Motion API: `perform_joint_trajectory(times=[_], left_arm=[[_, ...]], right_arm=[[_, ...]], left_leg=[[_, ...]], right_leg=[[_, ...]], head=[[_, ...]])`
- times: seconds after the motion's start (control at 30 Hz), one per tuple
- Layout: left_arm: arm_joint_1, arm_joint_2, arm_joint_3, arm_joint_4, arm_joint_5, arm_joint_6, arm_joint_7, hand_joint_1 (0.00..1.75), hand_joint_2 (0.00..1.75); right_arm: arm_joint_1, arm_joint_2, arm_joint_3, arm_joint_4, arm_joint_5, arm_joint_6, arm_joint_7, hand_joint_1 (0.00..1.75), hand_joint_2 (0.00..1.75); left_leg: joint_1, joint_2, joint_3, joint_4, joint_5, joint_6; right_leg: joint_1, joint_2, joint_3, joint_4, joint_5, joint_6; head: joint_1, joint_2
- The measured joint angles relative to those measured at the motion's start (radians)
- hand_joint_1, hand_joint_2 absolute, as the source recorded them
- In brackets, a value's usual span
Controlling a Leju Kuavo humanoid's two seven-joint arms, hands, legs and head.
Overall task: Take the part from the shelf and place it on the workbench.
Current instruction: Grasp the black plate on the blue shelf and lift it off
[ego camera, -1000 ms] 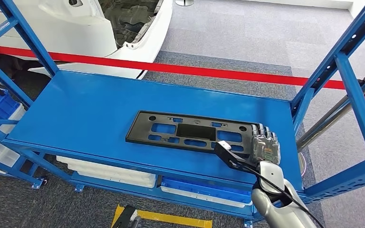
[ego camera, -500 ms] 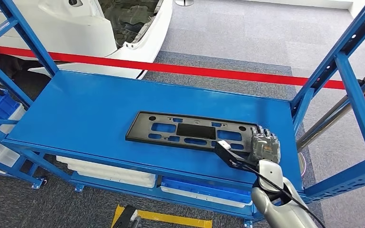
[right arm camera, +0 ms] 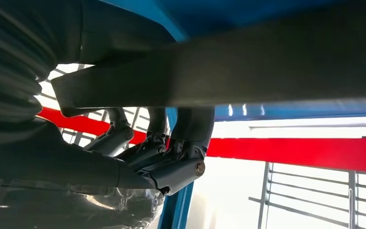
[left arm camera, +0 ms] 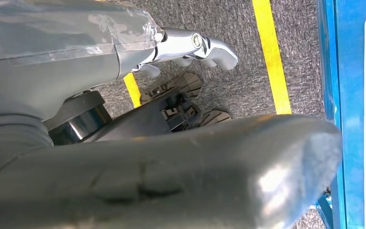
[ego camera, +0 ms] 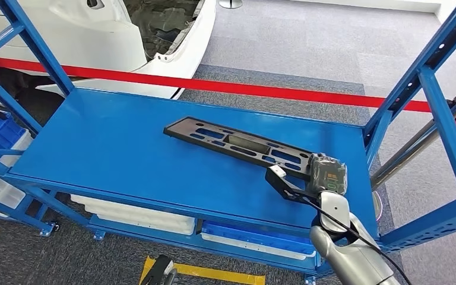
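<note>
The part is a long black plastic plate with several cut-outs. It hangs tilted over the blue shelf, its long edge turned up and its left end off the surface. My right hand grips its right end near the shelf's right front corner. In the right wrist view the part crosses as a dark bar, with the fingers curled against one side of it. My left hand hangs low over the floor, holding nothing, its thumb large in the left wrist view.
Blue uprights frame the shelf on the right and the left. A red barrier tape and a white car body lie behind. White and blue bins sit on the lower level. A stanchion leans at the right.
My right hand has turned and lifted the part: it lay flat on the shelf before, and now it is tilted up with its left end raised and swung farther back.
</note>
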Motion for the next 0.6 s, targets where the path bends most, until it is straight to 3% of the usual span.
perform_joint_trajectory(times=[0.2,0.33,0.6], left_arm=[[-0.001,0.0,-0.003,0.0,0.001,0.0,-0.014,0.0,0.0],[-0.001,0.0,-0.004,0.0,0.001,0.0,-0.053,0.0,1.75],[-0.007,0.0,-0.005,0.0,-0.009,-0.012,-0.129,0.0,1.75]], right_arm=[[-0.021,-0.009,0.029,0.025,-0.02,-0.023,0.0,1.75,1.75],[-0.025,-0.011,0.042,0.03,-0.023,-0.058,0.0,1.75,1.75],[-0.021,-0.018,0.073,-0.044,0.022,-0.069,0.001,1.75,1.75]], left_leg=[[0.0,0.0,0.0,0.0,0.0,0.0],[0.0,0.0,0.0,0.0,0.0,0.0],[0.0,0.0,0.0,0.0,0.0,0.0]], right_leg=[[0.0,0.0,0.0,0.0,0.0,0.0],[0.0,0.0,0.0,0.0,0.0,0.0],[0.0,0.0,0.0,0.0,0.0,0.0]], head=[[0.0,0.0],[0.0,0.0],[0.0,0.0]])
